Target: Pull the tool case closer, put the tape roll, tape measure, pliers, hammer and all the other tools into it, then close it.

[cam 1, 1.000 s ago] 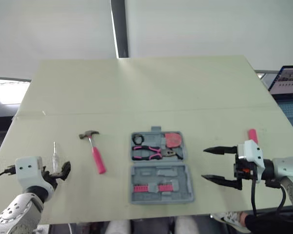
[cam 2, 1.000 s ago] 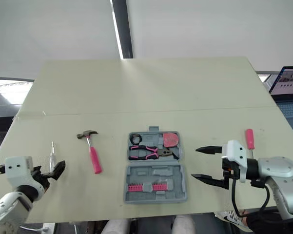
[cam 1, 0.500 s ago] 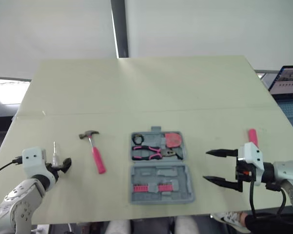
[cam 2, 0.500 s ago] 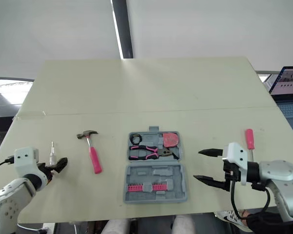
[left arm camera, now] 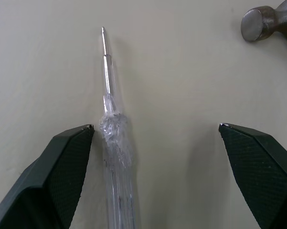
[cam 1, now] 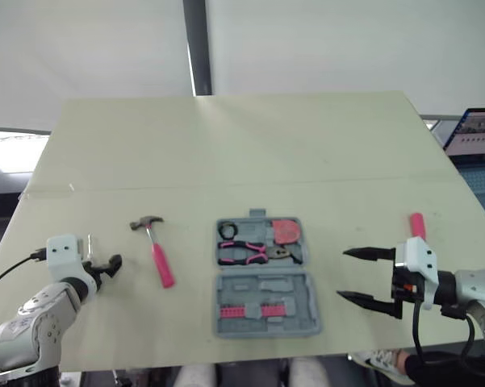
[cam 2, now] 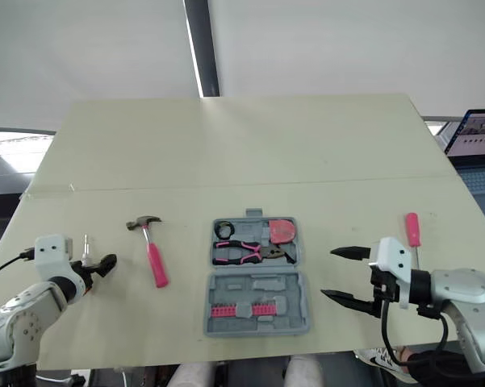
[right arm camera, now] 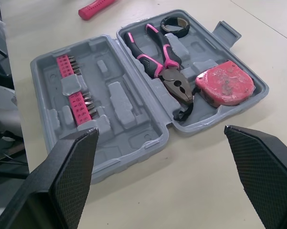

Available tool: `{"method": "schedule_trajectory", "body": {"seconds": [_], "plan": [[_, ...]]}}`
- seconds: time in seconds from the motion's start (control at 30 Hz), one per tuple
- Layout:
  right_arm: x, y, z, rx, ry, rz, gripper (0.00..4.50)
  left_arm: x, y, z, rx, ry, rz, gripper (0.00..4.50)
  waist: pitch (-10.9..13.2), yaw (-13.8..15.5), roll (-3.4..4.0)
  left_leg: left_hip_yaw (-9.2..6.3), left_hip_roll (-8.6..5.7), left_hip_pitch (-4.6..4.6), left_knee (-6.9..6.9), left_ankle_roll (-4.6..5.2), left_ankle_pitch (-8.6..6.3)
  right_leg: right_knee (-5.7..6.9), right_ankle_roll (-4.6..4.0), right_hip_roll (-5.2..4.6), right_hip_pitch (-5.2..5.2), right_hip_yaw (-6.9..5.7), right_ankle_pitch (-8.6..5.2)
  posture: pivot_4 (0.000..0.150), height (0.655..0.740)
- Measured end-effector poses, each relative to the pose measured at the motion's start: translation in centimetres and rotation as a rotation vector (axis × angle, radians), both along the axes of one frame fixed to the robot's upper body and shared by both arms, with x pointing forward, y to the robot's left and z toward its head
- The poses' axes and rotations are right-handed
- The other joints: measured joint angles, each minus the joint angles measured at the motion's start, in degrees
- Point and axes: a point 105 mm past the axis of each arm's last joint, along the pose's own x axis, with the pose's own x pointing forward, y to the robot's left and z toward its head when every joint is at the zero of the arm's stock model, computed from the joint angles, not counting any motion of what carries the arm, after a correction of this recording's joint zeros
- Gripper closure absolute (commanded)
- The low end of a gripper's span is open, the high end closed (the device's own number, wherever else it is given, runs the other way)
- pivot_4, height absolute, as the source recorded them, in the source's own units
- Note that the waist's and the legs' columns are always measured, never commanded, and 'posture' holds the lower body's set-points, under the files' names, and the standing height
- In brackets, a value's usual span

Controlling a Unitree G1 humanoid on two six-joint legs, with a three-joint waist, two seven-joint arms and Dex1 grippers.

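Lining up on the clear-handled screwdriver.
Straddling it off-centre with the left gripper spread wide, on the table left of the hammer. Centre first, then close on the thick handle, not the thin shaft, and lift level. Holding the right gripper spread too, just right of the open tool case mid-table, pliers, tape roll, tape measure seated inside.

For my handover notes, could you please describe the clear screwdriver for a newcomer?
On the table, look left of the grey tool case, past the hammer. The clear screwdriver lies between the fingers of the left gripper, the only tool with a see-through handle.
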Motion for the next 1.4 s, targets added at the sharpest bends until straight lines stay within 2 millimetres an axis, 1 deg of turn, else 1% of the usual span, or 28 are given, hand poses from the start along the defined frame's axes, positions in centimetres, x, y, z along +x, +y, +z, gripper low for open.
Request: {"method": "schedule_trajectory", "body": {"seconds": [0.03,0.13,0.17,0.23,0.3,0.33,0.4,0.87,1.4], "plan": [[0.0,0.0,0.0,0.000,0.000,-0.002,0.05,0.0,0.0,0.0,-0.002,-0.003,0.000,0.00,0.00,0.00,0.00,0.00,0.00,0.00,0.00,0.00,0.00,0.00,0.00,0.00,0.00,0.00,0.00,0.150,0.7373],[0.0,0.1,0.0,-0.001,-0.005,-0.004,0.00,0.0,0.0,-0.1,-0.001,-0.005,0.008,0.79,0.00,0.00,0.00,0.00,0.00,0.00,0.00,0.00,0.00,0.00,0.00,0.00,0.00,0.01,0.00,0.150,0.7373],[0.0,0.1,0.1,-0.001,-0.007,-0.004,0.00,0.0,0.1,-0.1,0.002,-0.004,0.012,1.16,0.00,0.01,0.00,0.00,0.00,0.00,0.00,0.00,0.00,0.00,0.00,0.00,0.00,0.01,0.00,0.150,0.7373],[0.0,0.1,0.1,-0.001,-0.008,-0.005,0.00,-0.1,0.2,-0.1,0.002,-0.002,0.017,2.16,0.00,0.06,0.00,0.00,0.00,0.00,0.01,0.00,0.00,0.00,0.00,0.00,0.00,0.00,0.00,0.150,0.7373],[0.0,0.1,0.1,-0.001,-0.009,-0.009,0.00,-0.1,0.3,-0.1,0.002,-0.001,0.022,3.30,0.00,0.08,0.00,0.00,0.00,0.00,0.01,0.00,0.00,0.00,0.00,0.00,0.00,0.00,0.00,0.150,0.7373],[-0.1,0.1,0.1,-0.001,-0.010,-0.010,0.00,-0.1,0.3,-0.1,0.002,-0.001,0.022,3.56,0.00,0.08,0.00,0.00,0.00,0.00,0.01,0.00,0.00,0.00,0.00,0.00,0.00,0.00,0.00,0.150,0.7373],[-0.1,0.0,0.2,-0.001,-0.013,-0.013,0.00,-0.1,0.4,-0.1,0.002,-0.002,0.023,4.46,0.00,0.09,0.00,0.00,0.00,0.00,0.01,0.00,0.00,0.00,0.00,0.00,0.00,0.00,0.00,0.150,0.7373],[-1.1,1.3,0.8,0.096,-0.020,0.027,0.00,0.0,1.2,-0.2,0.017,0.001,-0.001,4.48,-0.07,-0.02,0.12,0.00,0.00,0.05,-0.02,-0.03,0.02,0.04,0.00,0.00,0.01,0.01,0.00,0.150,0.7373],[-1.7,1.9,1.0,0.137,0.001,0.056,0.00,0.3,1.3,-0.3,0.040,-0.006,-0.035,4.48,-0.24,0.03,0.39,0.01,0.00,0.06,-0.02,-0.04,0.02,0.05,0.00,0.00,0.01,0.02,0.00,0.150,0.7373]]}}
